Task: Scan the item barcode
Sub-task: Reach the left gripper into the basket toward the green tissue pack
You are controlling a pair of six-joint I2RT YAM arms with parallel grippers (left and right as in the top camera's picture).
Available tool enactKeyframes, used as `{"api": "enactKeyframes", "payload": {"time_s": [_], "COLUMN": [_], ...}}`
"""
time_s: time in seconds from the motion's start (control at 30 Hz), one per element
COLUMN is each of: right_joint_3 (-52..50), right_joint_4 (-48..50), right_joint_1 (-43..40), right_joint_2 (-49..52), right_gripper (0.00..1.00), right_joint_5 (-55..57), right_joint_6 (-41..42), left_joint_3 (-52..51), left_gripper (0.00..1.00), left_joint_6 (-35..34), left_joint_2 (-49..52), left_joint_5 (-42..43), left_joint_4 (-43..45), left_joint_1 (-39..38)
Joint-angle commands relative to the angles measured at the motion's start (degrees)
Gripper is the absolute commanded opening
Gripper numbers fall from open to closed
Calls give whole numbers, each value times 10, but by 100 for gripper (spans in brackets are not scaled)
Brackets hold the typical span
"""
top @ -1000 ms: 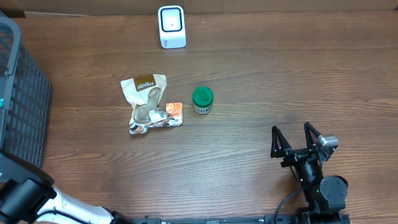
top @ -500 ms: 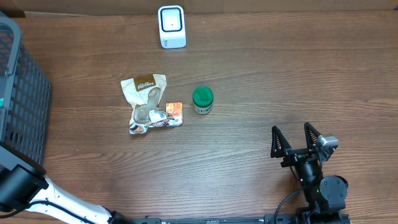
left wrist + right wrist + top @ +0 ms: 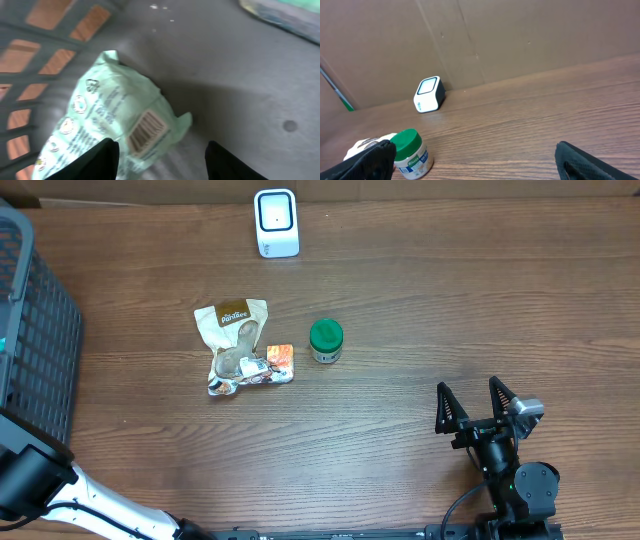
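Observation:
In the left wrist view a pale green packet [image 3: 112, 132] lies on the grey floor of the basket, its barcode [image 3: 148, 131] facing up. My left gripper [image 3: 161, 150] hovers just over it, jaws apart, the left finger [image 3: 102, 160] over the packet's edge and nothing gripped. The overhead view shows only that arm's white link [image 3: 90, 505], at the lower left. My right gripper [image 3: 478, 402] is held open well above the table's right side, holding nothing. The white scanner [image 3: 276, 222] sits at the far edge and also shows in the right wrist view [image 3: 429, 94].
A dark mesh basket [image 3: 30, 330] fills the left edge. A brown snack bag [image 3: 235, 330] with a small orange pack [image 3: 279, 358] lies mid-table, beside a green-lidded jar [image 3: 326, 340]; the jar [image 3: 411, 154] stands well away from my right gripper. Cardboard walls stand behind.
The left arm's white link slid slightly left and down in the overhead view. The right arm and the table items stayed put.

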Motion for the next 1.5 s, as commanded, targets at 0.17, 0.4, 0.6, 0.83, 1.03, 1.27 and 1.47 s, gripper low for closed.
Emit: {"api": "enactKeyframes", "payload": {"time_s": [0.17,0.4,0.6,0.83,1.03,1.27,1.47], "right_joint_3": [-6,-6,-6,-6,-6,-6,-6], "right_joint_4": [3,3,3,3,3,3,3], "right_joint_1": [3,3,3,3,3,3,3], "right_joint_2": [-6,-6,-6,-6,-6,-6,-6], "right_gripper": [100,100,100,100,100,100,100], "right_joint_5": [-1,-1,-1,-1,-1,-1,-1], "right_joint_6": [1,1,1,1,1,1,1], "left_joint_3": [-2,-2,-2,-2,-7,-9,-9], "left_gripper": [53,27,39,64,62,54,4], "left_joint_6": [7,-8,-8,14,14,14,14], "left_joint_2": [18,29,29,29,32,56,58], "left_joint_5": [-38,-10,-4,-5,-5,-7,-6], "left_joint_4": [17,17,10,-3,-8,-10,-10], "left_joint_1": [13,12,11,13,14,14,14]}}
